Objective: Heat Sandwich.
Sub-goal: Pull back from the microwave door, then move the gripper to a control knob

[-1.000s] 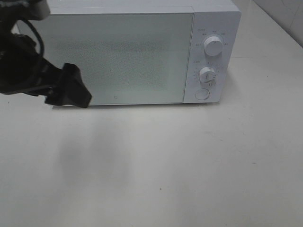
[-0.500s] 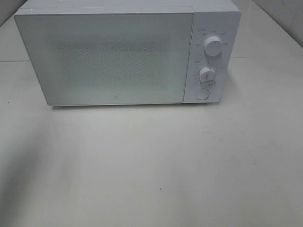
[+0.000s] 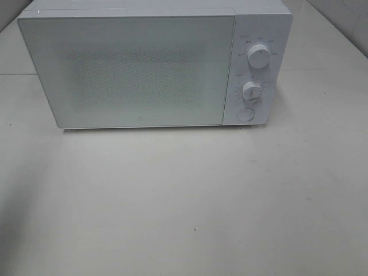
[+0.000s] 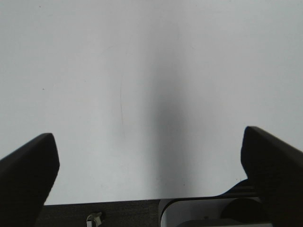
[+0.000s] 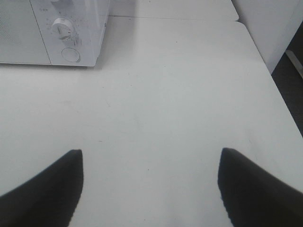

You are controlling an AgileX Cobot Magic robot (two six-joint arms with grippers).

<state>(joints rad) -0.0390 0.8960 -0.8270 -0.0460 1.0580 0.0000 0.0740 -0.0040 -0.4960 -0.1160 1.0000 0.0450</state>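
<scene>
Microwave [image 3: 149,69] closed; left pincer [image 4: 149,142], right pincer [image 5: 150,153] spread wide, empty.

The microwave [image 3: 132,69] stands at the table's [image 3: 190,201] far side (dials [image 3: 260,56] on its right).

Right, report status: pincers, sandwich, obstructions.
Left pincer open, empty, above white tabletop. Right pincer open, empty. Sandwich not in view; white two-dial microwave, door shut. No obstruction in view.
</scene>
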